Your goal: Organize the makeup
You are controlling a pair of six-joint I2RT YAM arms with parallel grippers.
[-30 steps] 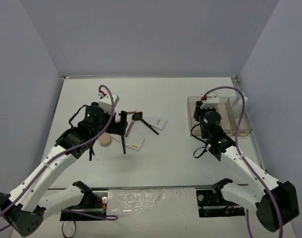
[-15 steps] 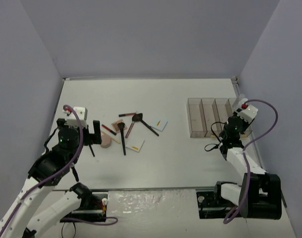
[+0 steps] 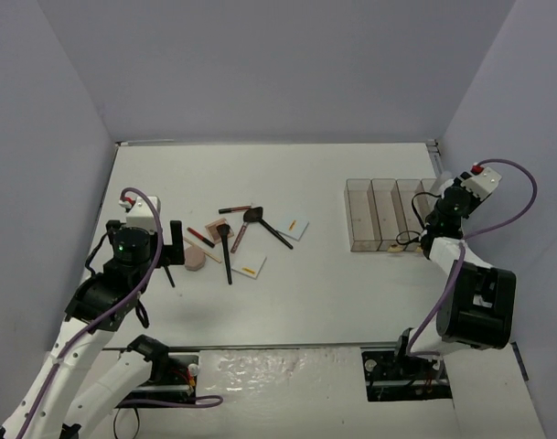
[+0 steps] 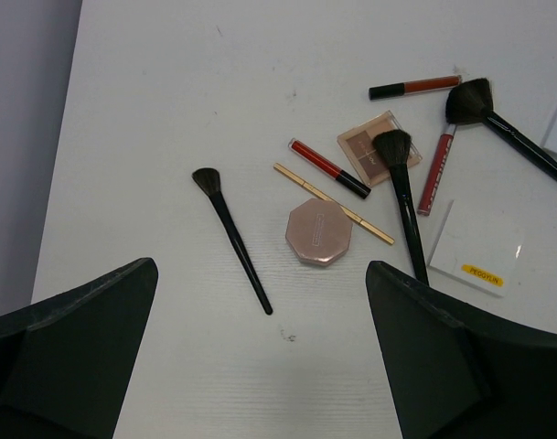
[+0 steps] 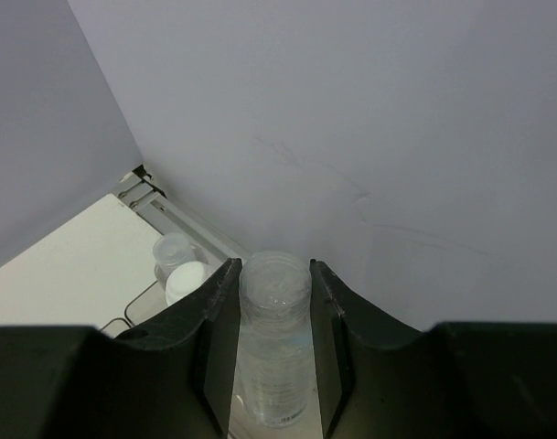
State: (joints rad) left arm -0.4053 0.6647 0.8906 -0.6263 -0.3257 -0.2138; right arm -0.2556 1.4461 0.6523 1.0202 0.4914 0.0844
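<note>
Clamping a clear bottle (image 5: 274, 347) between its fingers, that's the right claw (image 5: 273, 274), up at the right end of the organizer (image 3: 369, 219) by the side wall. The bottle's round end points up. There's fine print low on its side, too small to read. Past the fingers, lower down, sit a white-capped bottle (image 5: 188, 282) and a clear-topped one (image 5: 173, 247), side by side.

Over to the left claw (image 4: 260, 366): fingers spread wide, nothing between them, hanging above the surface (image 4: 168, 91) with the makeup laid out beyond.

- **Nearest:** a thin brush (image 4: 230, 240) lies alone.
- **Just right of it:** the pink compact (image 4: 319, 233) has a faint stamp on its lid that I can't read.
- **By the compact's top edge:** a gold pencil (image 4: 333, 203) passes touching or nearly so, with a red gloss tube (image 4: 329, 168) above it.
- **Further back:** a tan palette (image 4: 374, 151) has a second brush (image 4: 401, 206) lying across it.
- **At the top:** a dark-capped tube (image 4: 415, 87) lies flat, and a big brush (image 4: 498, 123) angles off toward the right edge.
- **Lower right:** a white card (image 4: 475, 251) carries a yellow tag with black letters, too blurred to read for sure
</note>
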